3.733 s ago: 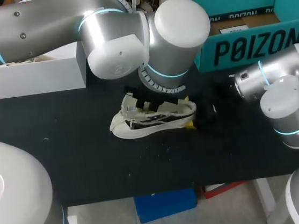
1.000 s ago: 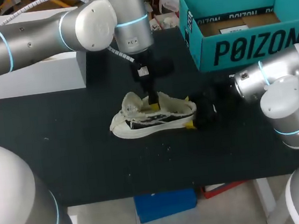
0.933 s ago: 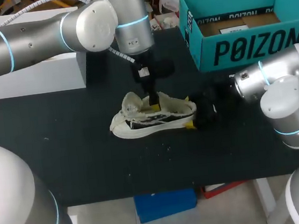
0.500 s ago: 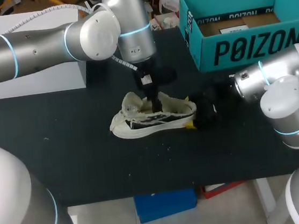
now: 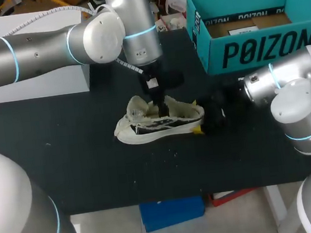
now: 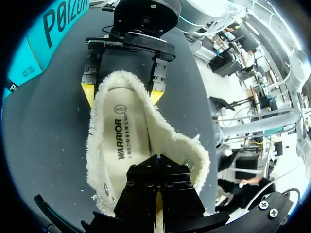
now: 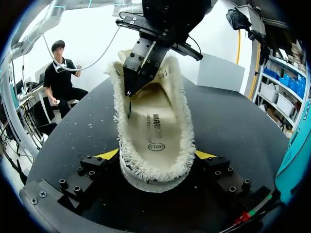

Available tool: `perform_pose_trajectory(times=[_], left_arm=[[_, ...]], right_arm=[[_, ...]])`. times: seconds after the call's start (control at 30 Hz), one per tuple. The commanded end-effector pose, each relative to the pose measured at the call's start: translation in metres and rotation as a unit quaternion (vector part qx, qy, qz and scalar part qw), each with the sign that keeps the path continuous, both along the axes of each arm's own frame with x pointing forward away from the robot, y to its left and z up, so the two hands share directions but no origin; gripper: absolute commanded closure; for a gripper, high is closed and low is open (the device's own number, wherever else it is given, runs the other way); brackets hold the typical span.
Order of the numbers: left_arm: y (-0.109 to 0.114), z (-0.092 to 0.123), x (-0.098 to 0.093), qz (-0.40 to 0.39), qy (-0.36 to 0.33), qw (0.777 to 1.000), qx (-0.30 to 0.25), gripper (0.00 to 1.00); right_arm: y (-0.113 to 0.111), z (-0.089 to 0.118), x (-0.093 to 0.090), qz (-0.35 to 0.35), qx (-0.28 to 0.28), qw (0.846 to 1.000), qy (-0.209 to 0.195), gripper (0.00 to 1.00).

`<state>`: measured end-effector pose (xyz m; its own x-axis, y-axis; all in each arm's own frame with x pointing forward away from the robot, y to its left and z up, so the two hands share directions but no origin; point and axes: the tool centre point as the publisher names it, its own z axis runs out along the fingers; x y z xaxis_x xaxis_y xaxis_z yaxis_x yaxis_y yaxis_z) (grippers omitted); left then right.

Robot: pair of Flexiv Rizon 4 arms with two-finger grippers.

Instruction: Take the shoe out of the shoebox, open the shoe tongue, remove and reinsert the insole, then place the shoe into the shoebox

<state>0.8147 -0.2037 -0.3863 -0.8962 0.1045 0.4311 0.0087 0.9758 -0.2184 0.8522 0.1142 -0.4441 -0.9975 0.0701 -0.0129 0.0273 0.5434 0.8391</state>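
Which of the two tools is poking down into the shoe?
The left tool, pointing down at a slant inside the shoe; the right tool grips its heel from the side.

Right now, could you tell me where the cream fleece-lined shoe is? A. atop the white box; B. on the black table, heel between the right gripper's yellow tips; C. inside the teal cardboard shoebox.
B: the shoe rests on the black table, the right gripper clasping its heel.

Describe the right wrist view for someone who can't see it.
A fleecy shoe lies on a dark table, its heel clamped in the right pincer. The left pincer, shut, dips into the shoe from above.
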Motion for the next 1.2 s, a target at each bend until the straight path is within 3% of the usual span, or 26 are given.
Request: perform_pose_trajectory(times=[0.03, 1.17, 1.2], left_arm=[[-0.002, 0.001, 0.000, -0.001, -0.007, 1.000, 0.007, 1.00], [-0.008, -0.028, -0.011, 0.028, -0.026, 0.998, 0.052, 1.00], [-0.008, -0.028, -0.011, 0.029, -0.028, 0.998, 0.052, 0.91]], right_arm=[[-0.001, -0.001, 0.002, 0.000, -0.001, 1.000, 0.001, 1.00], [-0.001, -0.001, 0.002, 0.000, -0.001, 1.000, 0.001, 1.00], [-0.001, -0.001, 0.002, 0.000, -0.001, 1.000, 0.001, 1.00]])
